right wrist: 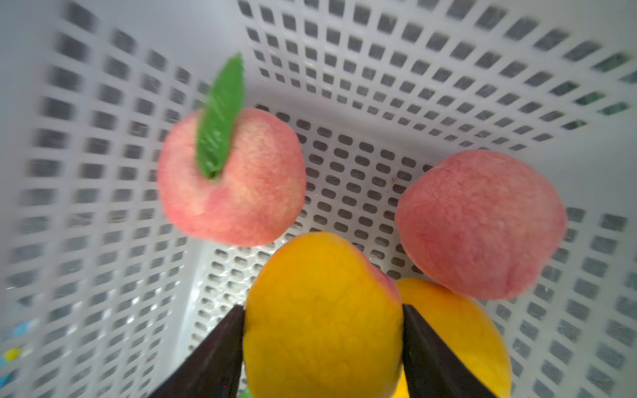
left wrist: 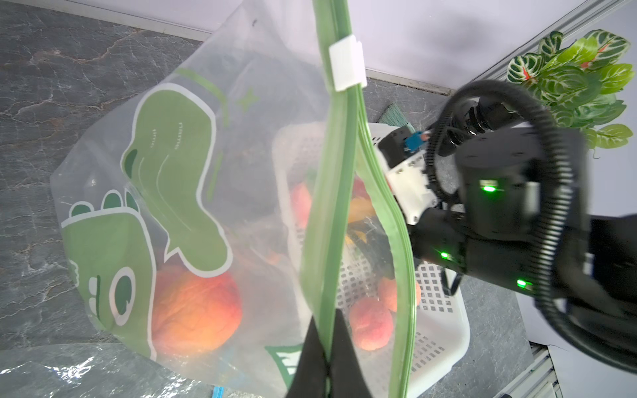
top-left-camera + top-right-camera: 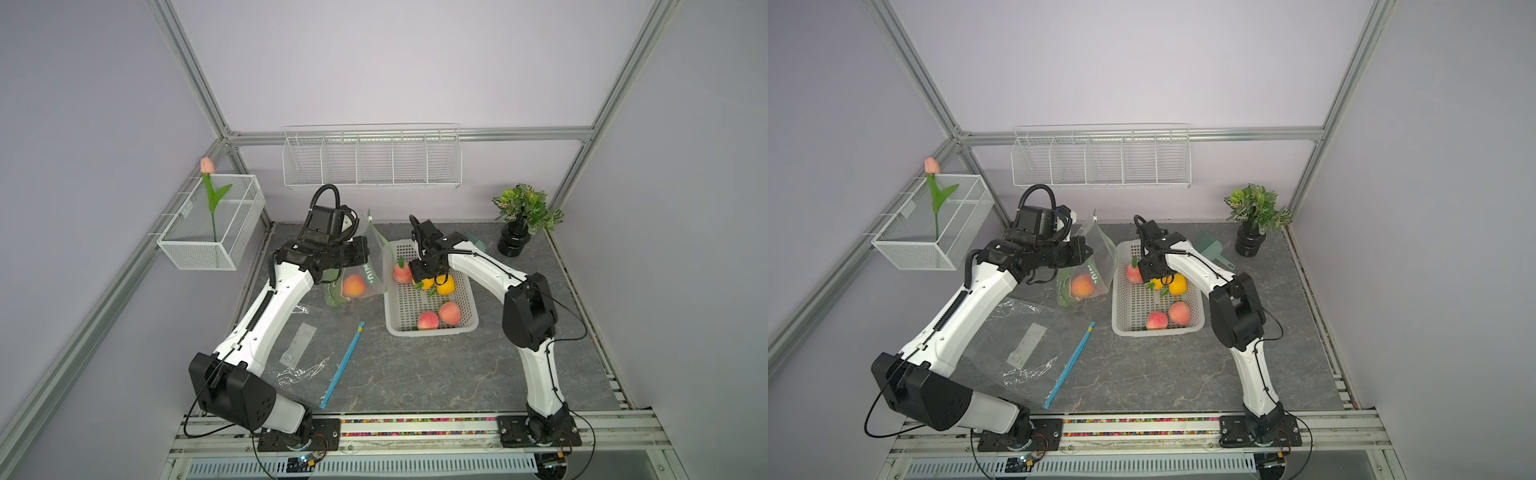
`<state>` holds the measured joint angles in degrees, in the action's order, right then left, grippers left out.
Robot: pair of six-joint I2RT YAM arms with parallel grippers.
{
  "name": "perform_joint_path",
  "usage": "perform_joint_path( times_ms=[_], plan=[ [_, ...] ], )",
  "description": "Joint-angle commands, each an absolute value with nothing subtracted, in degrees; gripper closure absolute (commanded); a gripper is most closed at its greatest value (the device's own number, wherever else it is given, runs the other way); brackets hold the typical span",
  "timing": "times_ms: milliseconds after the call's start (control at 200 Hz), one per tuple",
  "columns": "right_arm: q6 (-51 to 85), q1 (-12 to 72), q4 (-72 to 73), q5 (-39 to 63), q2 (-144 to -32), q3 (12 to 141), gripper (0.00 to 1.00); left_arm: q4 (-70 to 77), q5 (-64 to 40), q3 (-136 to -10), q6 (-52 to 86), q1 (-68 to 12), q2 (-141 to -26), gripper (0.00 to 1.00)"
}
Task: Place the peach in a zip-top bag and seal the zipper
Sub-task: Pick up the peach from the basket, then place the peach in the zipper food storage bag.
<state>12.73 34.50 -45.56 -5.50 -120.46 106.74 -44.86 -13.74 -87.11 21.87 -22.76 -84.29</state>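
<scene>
A frosted zip-top bag [image 3: 371, 266] [image 3: 1098, 262] [image 2: 179, 172] with a green dinosaur print stands at the back of the table, and an orange peach [image 3: 353, 285] [image 3: 1082, 286] [image 2: 196, 306] lies inside it. My left gripper [image 3: 360, 253] [image 2: 327, 344] is shut on one lip of the bag's green zipper, whose mouth gapes below the white slider [image 2: 346, 62]. Inside the white basket [image 3: 432, 332] [image 3: 1158, 332] [image 1: 448, 69], my right gripper [image 3: 432, 277] [image 3: 1163, 278] [image 1: 323, 310] presses both fingers against a yellow peach [image 3: 424, 284] [image 3: 1157, 284] [image 1: 322, 327].
The basket also holds another yellow peach [image 3: 445, 285], a pink one with a leaf [image 3: 402, 272] [image 1: 231, 179] and two pink ones [image 3: 428, 321] near its front. A clear bag with a blue zipper [image 3: 316, 357] lies flat at front left. A potted plant [image 3: 525, 216] stands back right.
</scene>
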Motion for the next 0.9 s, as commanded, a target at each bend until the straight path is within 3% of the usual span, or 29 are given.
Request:
perform_joint_path(
  times_ms=[0,280,435,630,895],
  plan=[
    [16.5,33.8,-37.8,-1.0,-111.4,103.6,0.32,-43.8,-13.6,-86.8,22.0,-22.6,-83.6,1.0],
    [19.5,33.7,-25.7,4.8,-97.4,96.1,0.33,-43.3,-13.8,-86.4,22.9,-22.7,-84.1,1.0],
    [20.2,33.8,-20.6,13.6,-94.0,95.7,0.32,-43.1,-14.4,-86.4,23.5,-22.7,-84.7,1.0],
    [19.9,35.6,-19.0,22.7,-96.5,98.5,0.32,-42.5,-15.8,-86.6,23.8,-22.6,-85.2,1.0],
    [17.9,39.1,-24.1,22.6,-104.4,105.1,0.32,-42.5,-16.5,-86.9,23.7,-22.6,-85.2,1.0]
  ],
)
